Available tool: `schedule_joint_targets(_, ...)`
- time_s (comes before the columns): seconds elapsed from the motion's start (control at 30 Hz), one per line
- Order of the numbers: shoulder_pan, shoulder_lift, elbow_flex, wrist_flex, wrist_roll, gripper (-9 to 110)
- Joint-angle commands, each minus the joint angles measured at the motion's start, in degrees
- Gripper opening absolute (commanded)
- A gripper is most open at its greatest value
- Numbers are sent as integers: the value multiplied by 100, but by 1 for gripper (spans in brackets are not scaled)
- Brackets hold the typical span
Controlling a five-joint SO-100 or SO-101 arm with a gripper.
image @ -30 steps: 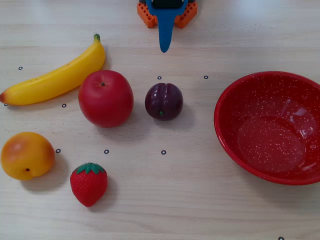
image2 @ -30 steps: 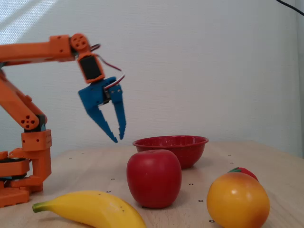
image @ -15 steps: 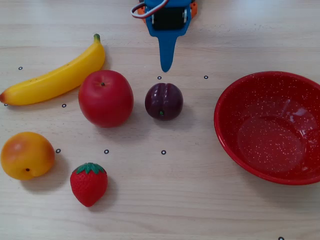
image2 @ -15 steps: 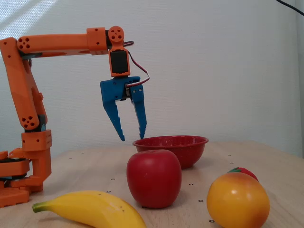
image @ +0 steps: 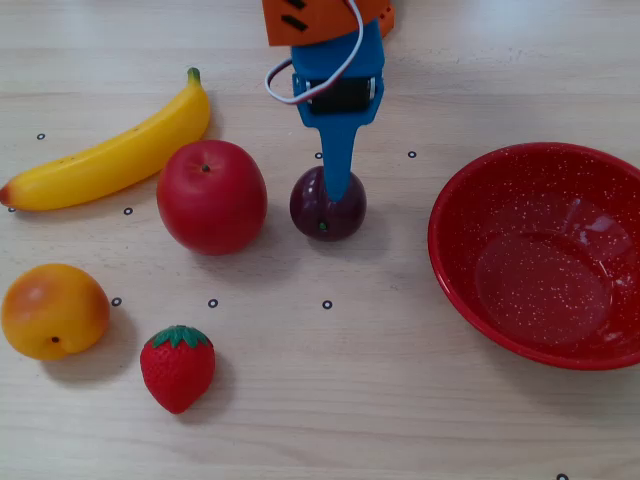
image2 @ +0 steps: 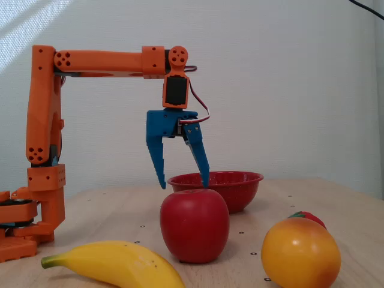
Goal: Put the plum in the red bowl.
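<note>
The dark purple plum (image: 322, 214) lies on the table between the red apple and the red bowl (image: 452, 205), in a fixed view from above. My blue gripper (image: 337, 180) hangs over the plum and covers its top part there. In a fixed view from the side the gripper (image2: 184, 185) is open, fingers pointing down, with its tips at about the height of the apple's top. From that side the apple hides the plum. The red bowl (image2: 243, 180) stands empty, to the right of the plum in the view from above.
A red apple (image: 212, 196) sits just left of the plum. A yellow banana (image: 120, 155) lies at the upper left, with an orange fruit (image: 54, 311) and a strawberry (image: 178, 367) at the lower left. The orange arm base (image2: 36, 204) stands at the table's far end.
The arm has stretched out from its base. The gripper has travelled to a spot over the plum, come lower, and its fingers have spread wider.
</note>
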Motion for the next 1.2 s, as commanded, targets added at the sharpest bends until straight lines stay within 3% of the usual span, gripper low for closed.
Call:
schedule_joint_targets(0.0, -246, 70, -545, -70, 167, 33)
schedule_joint_targets(0.6, -519, -1195, -1230, -457, 694, 35)
schedule_joint_targets(1.17, -343, -1397, -1714, 141, 1037, 40)
